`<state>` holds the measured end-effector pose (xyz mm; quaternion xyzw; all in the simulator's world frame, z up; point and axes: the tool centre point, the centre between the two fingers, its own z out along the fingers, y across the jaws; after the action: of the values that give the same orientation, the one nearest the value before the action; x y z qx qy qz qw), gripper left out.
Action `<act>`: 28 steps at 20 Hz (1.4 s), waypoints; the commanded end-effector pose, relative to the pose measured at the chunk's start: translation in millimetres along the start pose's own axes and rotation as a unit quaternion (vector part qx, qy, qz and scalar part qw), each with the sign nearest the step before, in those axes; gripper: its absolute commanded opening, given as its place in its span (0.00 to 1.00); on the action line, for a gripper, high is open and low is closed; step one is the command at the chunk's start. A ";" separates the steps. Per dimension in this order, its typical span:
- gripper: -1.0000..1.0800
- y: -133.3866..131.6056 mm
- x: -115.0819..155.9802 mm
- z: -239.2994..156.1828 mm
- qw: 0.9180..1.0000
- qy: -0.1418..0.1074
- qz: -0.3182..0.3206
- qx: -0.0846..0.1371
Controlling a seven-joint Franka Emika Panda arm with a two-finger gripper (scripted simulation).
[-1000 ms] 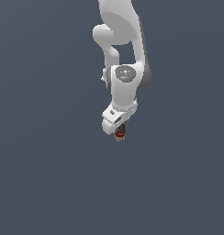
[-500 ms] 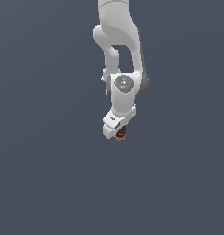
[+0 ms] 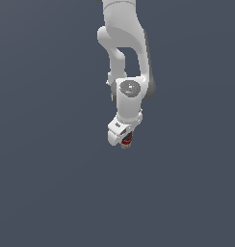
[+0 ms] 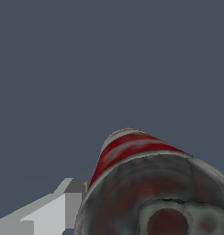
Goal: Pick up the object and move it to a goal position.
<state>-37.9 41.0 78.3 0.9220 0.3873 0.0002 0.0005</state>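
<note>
a: where is the can (image 3: 126, 141) right now?

b: it sits at the tip of my gripper (image 3: 123, 142), tucked under the white hand. in the exterior view only a small patch of red and a bit of pale metal peeks out below the hand, on the side toward that view's right.

a: and from the wrist?

b: there the can (image 4: 146, 183) fills the near part of the picture. i look straight onto one metal end, grey and mottled with reddish smears, and past its rim the red label with a pale band runs away from the camera. so the can lies lengthwise along my line of sight, tilted a little.

a: are your jaws on it?

b: one finger (image 4: 49, 213) shows as a white and grey block just beside the can's rim, seeming to touch its side. the other finger is hidden behind the can. the can sits between them, so i take my jaws to be closed on it, narrowed to the can's width, though the contact itself is not plain to see.

a: is it resting on anything?

b: i cannot tell. around it both views show only flat dark grey-blue, with no edge or shadow to mark a surface.

a: and your arm?

b: the arm (image 3: 124, 53) comes down from the top of the exterior view, the wrist bent so the hand points down.
</note>
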 end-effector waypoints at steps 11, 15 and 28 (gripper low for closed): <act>0.00 -3.6 6.1 -24.8 1.000 0.000 0.000 0.000; 0.00 -7.2 12.4 -50.9 1.000 0.000 -0.001 0.000; 0.00 -24.4 44.3 -180.7 1.000 0.000 -0.001 0.001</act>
<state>-26.0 85.4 240.7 0.9215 0.3884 -0.0013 -0.0006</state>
